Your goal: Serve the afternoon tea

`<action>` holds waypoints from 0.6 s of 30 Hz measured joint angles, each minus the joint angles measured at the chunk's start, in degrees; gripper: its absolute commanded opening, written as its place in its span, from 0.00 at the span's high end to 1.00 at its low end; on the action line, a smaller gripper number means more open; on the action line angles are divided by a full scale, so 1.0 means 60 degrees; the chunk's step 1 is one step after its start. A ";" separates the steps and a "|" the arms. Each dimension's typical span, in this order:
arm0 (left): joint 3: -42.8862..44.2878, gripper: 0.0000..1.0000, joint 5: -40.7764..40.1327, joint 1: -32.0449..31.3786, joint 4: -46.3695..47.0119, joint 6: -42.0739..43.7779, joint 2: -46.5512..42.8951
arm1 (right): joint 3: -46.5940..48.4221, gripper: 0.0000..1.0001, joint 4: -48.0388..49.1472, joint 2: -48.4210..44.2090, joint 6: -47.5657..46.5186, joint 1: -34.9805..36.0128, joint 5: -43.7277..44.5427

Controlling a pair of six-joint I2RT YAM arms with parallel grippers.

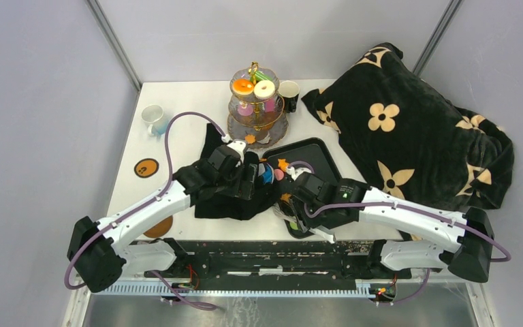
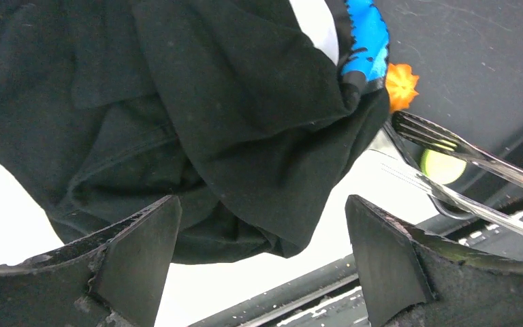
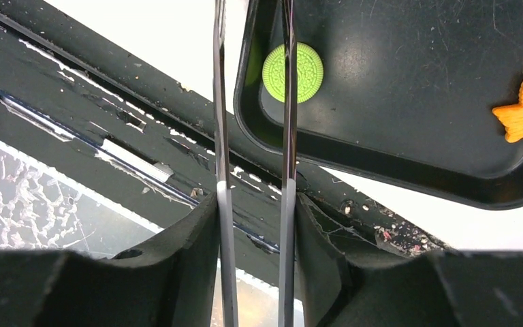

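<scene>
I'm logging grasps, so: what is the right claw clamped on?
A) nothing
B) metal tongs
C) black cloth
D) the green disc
B: the right wrist view shows the right claw pressing on the two thin arms of the metal tongs, while the green disc lies loose in the black tray.

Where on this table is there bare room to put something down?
The table is bare on the left, between the white mug and the orange coaster, and from the mug across to the tiered stand. The middle is crowded: the left arm, the right arm, a black cloth and the black tray. The flowered blanket covers the right.
</scene>
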 measured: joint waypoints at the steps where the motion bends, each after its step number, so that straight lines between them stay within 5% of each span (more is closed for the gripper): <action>1: 0.0000 0.09 -0.0233 -0.0098 0.0004 -0.0018 -0.0018 | -0.0040 0.56 0.0011 -0.0033 0.0066 0.0000 -0.0007; 9: 0.0080 0.10 -0.0725 -0.0987 0.0262 -0.0474 -0.0175 | -0.0102 0.59 -0.0630 -0.1297 0.0361 -0.0007 0.0295; 18: 0.0117 0.11 0.0211 -0.1938 0.2058 -0.1209 0.0914 | 0.0714 0.60 -0.2907 -0.2976 0.1049 -0.0146 0.2346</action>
